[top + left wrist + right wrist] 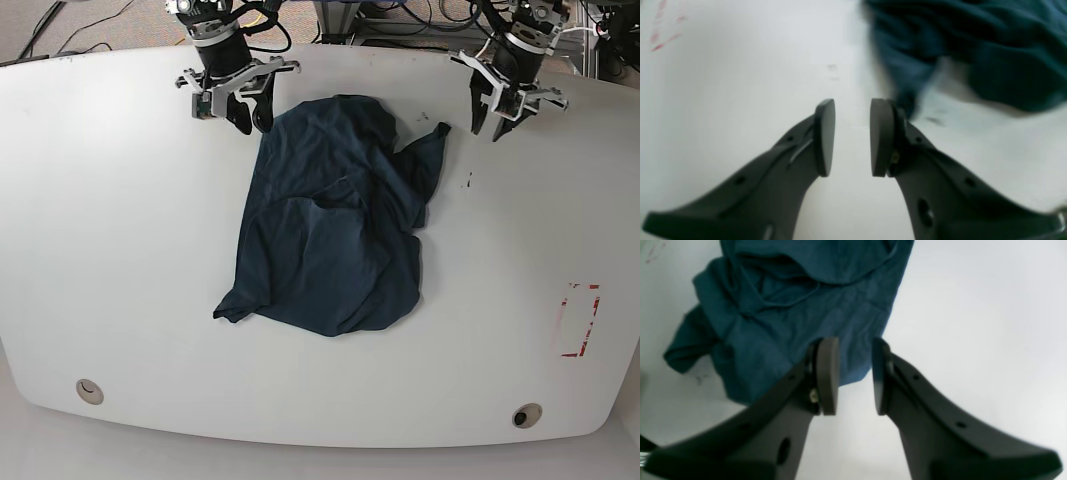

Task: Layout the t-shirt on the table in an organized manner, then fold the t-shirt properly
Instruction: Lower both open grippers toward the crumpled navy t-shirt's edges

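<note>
The dark blue t-shirt [330, 240] lies crumpled in the middle of the white table [120, 250], with one sleeve pointing toward the far right. My right gripper [250, 120] stands at the shirt's far left edge. In the right wrist view this gripper [855, 373] is open, and the shirt [790, 306] lies just beyond and below its fingertips. My left gripper [492, 122] hovers to the right of the sleeve tip. Seen from the left wrist, it [852, 136] is open over bare table, with the blurred shirt [973, 43] ahead and to the right.
A red tape rectangle [578, 320] marks the table near its right edge; faint red marks [663, 33] also show in the left wrist view. Two round grommet holes [89, 391] [526, 414] sit near the front edge. Cables lie behind the table.
</note>
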`<state>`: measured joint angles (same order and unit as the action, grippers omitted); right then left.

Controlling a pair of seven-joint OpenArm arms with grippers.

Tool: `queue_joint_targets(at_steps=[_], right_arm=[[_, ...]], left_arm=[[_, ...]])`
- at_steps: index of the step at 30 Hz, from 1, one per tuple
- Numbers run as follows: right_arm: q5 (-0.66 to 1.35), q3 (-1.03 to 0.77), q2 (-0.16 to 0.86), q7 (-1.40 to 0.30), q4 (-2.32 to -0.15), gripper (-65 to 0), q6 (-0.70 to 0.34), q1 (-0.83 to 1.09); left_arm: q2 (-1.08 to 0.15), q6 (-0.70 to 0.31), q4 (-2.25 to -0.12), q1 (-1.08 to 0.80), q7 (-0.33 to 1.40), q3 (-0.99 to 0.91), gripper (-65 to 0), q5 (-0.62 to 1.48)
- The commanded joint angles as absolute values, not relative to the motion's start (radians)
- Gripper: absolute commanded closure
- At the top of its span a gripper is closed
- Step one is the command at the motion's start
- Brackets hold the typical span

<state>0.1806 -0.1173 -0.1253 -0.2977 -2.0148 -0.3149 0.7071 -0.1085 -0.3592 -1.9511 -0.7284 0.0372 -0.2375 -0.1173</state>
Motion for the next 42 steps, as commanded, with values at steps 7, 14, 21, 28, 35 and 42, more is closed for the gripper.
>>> queue_joint_targets(at_steps=[7,14,21,28,35,42], right_arm=[[0.213,-0.114,-0.128,-0.289,-2.031,-34.6,-0.321,0.727],[0.213,-0.117,-0.127,-0.295,-2.009,-33.8,-0.321,0.691],[0.214,-0.124,-0.122,-0.400,-1.968,-33.8,-0.326,0.608],[0.213,-0.124,-0.122,-0.421,-1.905,-33.8,-0.325,0.541],[0.211,-0.143,-0.119,-0.421,-1.822,-33.8,-0.325,0.486],[0.213,-0.156,-0.085,-0.418,-1.739,-33.8,-0.325,0.441]], left_arm=[[-0.113,-0.364,-1.963,-0.730,0.013,-0.265,-16.5,-0.097],[-0.113,-0.364,-1.963,-0.730,0.013,-0.285,-16.5,-0.099],[-0.113,-0.364,-1.963,-0.730,0.015,-0.289,-16.5,-0.101],[-0.113,-0.364,-1.965,-0.733,0.015,-0.292,-16.5,-0.101],[-0.113,-0.364,-1.966,-0.737,0.015,-0.295,-16.4,-0.101],[-0.113,-0.364,-1.966,-0.743,0.015,-0.295,-16.4,-0.101]])
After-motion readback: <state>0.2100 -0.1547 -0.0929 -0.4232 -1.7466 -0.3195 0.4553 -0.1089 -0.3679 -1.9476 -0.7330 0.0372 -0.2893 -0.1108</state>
